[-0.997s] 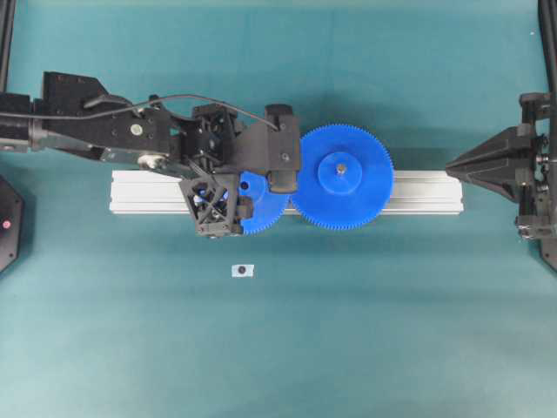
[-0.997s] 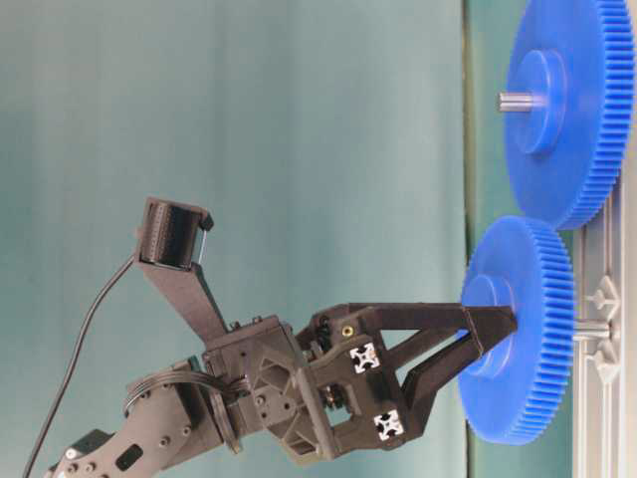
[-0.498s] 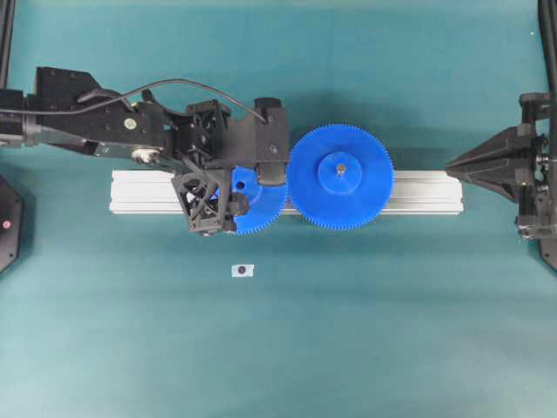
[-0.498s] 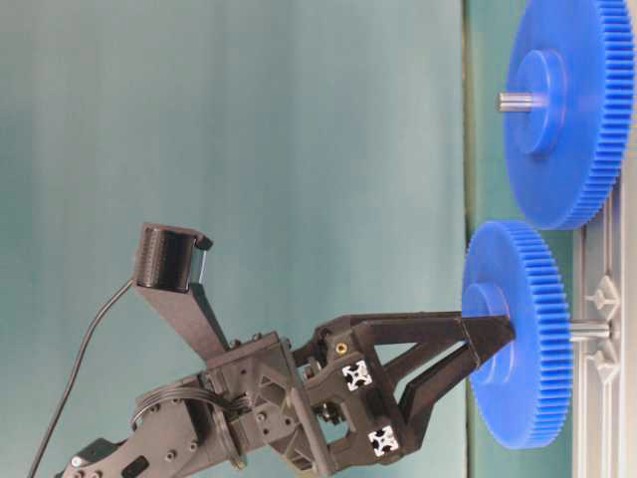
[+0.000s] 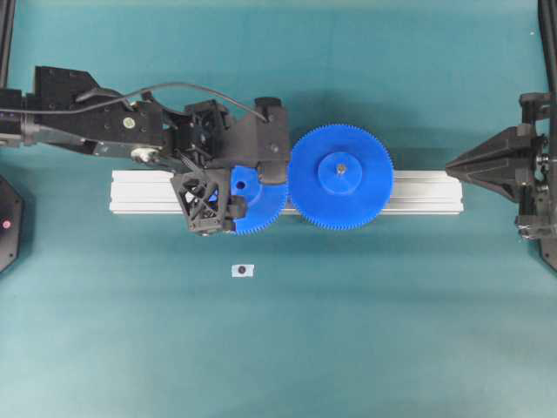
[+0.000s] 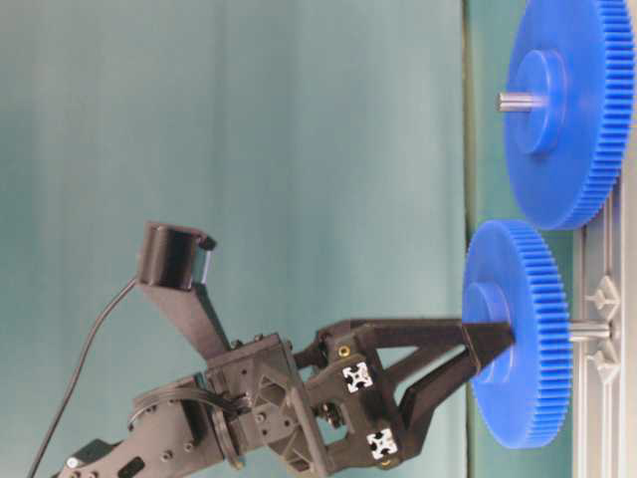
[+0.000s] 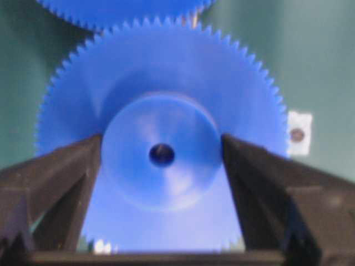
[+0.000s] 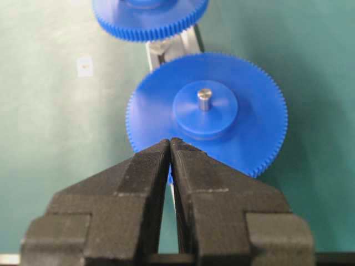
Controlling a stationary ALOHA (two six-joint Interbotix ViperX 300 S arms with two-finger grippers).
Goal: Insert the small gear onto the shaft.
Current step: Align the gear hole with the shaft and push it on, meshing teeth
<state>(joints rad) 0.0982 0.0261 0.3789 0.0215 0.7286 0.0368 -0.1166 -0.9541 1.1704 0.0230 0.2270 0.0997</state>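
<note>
Two fingers of the left end effector (image 7: 161, 166) are flanking the small gear's (image 7: 166, 83) hub, released; right end effector (image 8: 170, 145) is sitting clenched.

Both arms were matte black, built of blocky, angular housings. The left arm (image 5: 113, 131) carried a thin black cable looping over its top, small silver screw heads, and a cylindrical black camera on a slanted bracket. Its left gripper (image 6: 476, 351) had open truss-like framing, white cross-shaped marks and long tapered fingers (image 7: 55, 183).

Teal table (image 5: 365, 331): aluminium rail (image 5: 426, 193), small white tag (image 5: 243, 271).
</note>
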